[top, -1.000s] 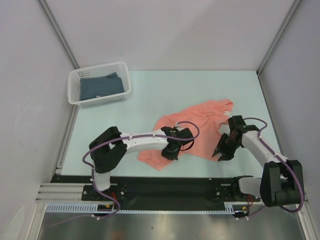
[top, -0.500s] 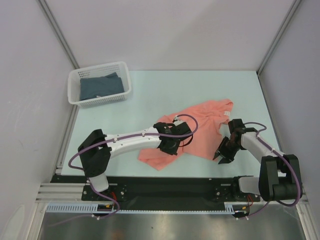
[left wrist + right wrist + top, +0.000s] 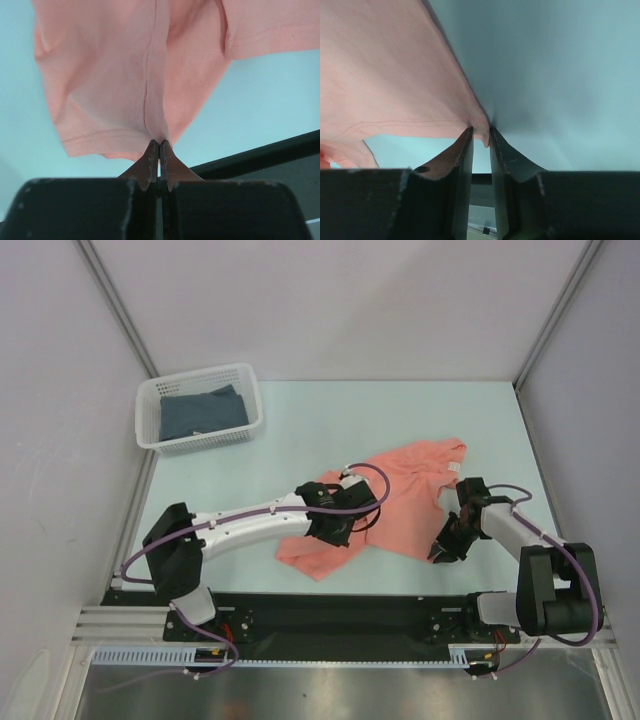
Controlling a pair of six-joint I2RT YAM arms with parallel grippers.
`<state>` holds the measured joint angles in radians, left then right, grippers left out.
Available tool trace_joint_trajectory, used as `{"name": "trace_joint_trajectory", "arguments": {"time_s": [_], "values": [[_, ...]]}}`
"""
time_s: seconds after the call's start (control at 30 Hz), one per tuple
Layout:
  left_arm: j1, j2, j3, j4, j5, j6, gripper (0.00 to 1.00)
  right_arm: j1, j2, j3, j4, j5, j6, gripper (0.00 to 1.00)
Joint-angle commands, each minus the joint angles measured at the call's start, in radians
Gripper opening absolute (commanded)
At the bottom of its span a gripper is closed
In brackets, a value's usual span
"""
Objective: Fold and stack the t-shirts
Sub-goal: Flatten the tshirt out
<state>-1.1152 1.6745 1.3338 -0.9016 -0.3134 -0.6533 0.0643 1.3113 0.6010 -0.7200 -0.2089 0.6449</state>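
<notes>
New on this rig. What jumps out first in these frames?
A crumpled salmon-pink t-shirt lies mid-table, right of centre. The left end effector is pinched shut on its hem at a seam. A corner of the shirt sits between the narrowly set jaws of the right end effector. At the far left corner, a white lattice basket holds a dark slate-blue t-shirt.

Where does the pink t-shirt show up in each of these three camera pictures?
Top external: the salmon-pink t-shirt lies crumpled right of the picture's centre.
Left wrist: it fills the upper half, narrowing toward bottom centre.
Right wrist: it covers the upper left.
Shared landmark: the pale green table under it.
</notes>
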Motion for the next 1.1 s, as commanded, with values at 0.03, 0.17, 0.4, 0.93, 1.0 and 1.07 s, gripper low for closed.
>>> {"name": "trace_joint_trajectory", "arguments": {"time_s": [0.03, 0.17, 0.4, 0.93, 1.0, 1.07], "values": [[-0.006, -0.048, 0.019, -0.016, -0.038, 0.018, 0.0, 0.006, -0.006, -0.052, 0.062, 0.035, 0.03, 0.17], [0.0, -0.068, 0.033, -0.039, -0.116, 0.032, 0.0, 0.006, -0.035, 0.0, 0.079, 0.086, 0.042, 0.0], [0.135, -0.22, 0.142, -0.028, -0.415, 0.342, 0.0, -0.033, -0.005, 0.589, -0.015, 0.265, -0.069, 0.0], [0.327, -0.587, 0.13, 0.954, -0.412, 1.307, 0.0, -0.251, 0.022, 1.435, 0.112, 0.1, -0.214, 0.0], [0.327, -0.668, 0.14, 0.923, -0.308, 1.287, 0.0, -0.288, -0.056, 1.428, 0.126, 0.097, -0.225, 0.0], [0.325, -0.723, 0.159, 0.873, -0.194, 1.268, 0.0, -0.314, -0.113, 1.395, 0.174, 0.089, -0.249, 0.0]]}}
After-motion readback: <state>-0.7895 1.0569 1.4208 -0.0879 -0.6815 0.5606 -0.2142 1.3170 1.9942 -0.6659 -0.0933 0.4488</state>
